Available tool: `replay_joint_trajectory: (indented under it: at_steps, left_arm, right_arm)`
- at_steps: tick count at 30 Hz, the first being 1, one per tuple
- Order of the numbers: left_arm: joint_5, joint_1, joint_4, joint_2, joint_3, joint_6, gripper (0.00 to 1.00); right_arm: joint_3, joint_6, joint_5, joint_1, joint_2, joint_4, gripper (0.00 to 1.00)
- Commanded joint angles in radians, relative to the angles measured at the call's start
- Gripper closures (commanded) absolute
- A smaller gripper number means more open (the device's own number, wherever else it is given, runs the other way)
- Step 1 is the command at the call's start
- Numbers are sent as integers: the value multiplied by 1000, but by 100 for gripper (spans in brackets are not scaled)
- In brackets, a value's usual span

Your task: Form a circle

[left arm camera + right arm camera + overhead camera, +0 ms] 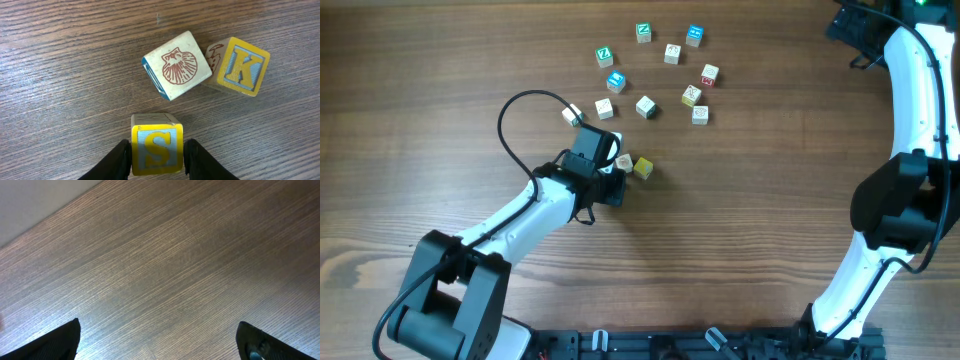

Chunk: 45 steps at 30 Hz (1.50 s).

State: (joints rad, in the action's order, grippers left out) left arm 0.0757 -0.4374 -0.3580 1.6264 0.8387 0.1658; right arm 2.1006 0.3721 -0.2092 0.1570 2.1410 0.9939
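Note:
My left gripper (pixel 157 155) is around a yellow block with a blue S face (pixel 157 149), which sits low at the wood. Just beyond it lie a cream block with a red shell print (pixel 176 65) and a yellow K block (pixel 242 67), touching at a corner. From overhead, the left gripper (pixel 611 172) sits beside the cream block (pixel 624 162) and the yellow block (pixel 642 167). Farther back, several small blocks lie in a rough, loose circle, among them a white one (pixel 646 106). My right gripper (pixel 157 340) is open over bare wood.
The loose blocks at the back include a green one (pixel 603 55), a blue one (pixel 694 36) and a cream one (pixel 572 115) by the left arm's cable. The right arm (pixel 910 120) stands along the table's right side.

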Motion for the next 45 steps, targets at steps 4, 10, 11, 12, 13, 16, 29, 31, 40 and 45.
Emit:
replay_joint_trajectory:
  at_steps: [4,10,11,12,13,16,29,31,40,45]
  left_arm:
    - [-6,2,-5,10,-7,-2,46]
    - [-6,2,-31,10,-7,-2,57]
    - [-6,2,-26,10,-7,-2,60]
    - [-6,2,-19,10,-7,-2,62]
    - [-6,2,-15,10,-7,-2,62]
    - [-6,2,-7,10,-7,-2,62]
    - [-26,2,-30,10,-7,-2,58]
    - [-31,2,-27,10,-7,-2,59]
    - [-55,2,-10,11,-7,-2,66]
    - [-54,2,-11,11,-7,-2,67]
  right_arm:
    - [-1,-5,8,-4,13,0,0]
    - [-1,-5,8,-4,13,0,0]
    - [-1,-5,8,-4,13,0,0]
    - [-1,-5,8,-4,13,0,0]
    - [-1,-5,9,-4,13,0,0]
    - [-1,-5,8,-4,13,0,0]
    - [-1,-5,8,-4,13,0,0]
    - [-1,-5,9,-4,13,0,0]
    - [-1,-5,8,-4,13,0,0]
    - [-1,-5,8,-4,13,0,0]
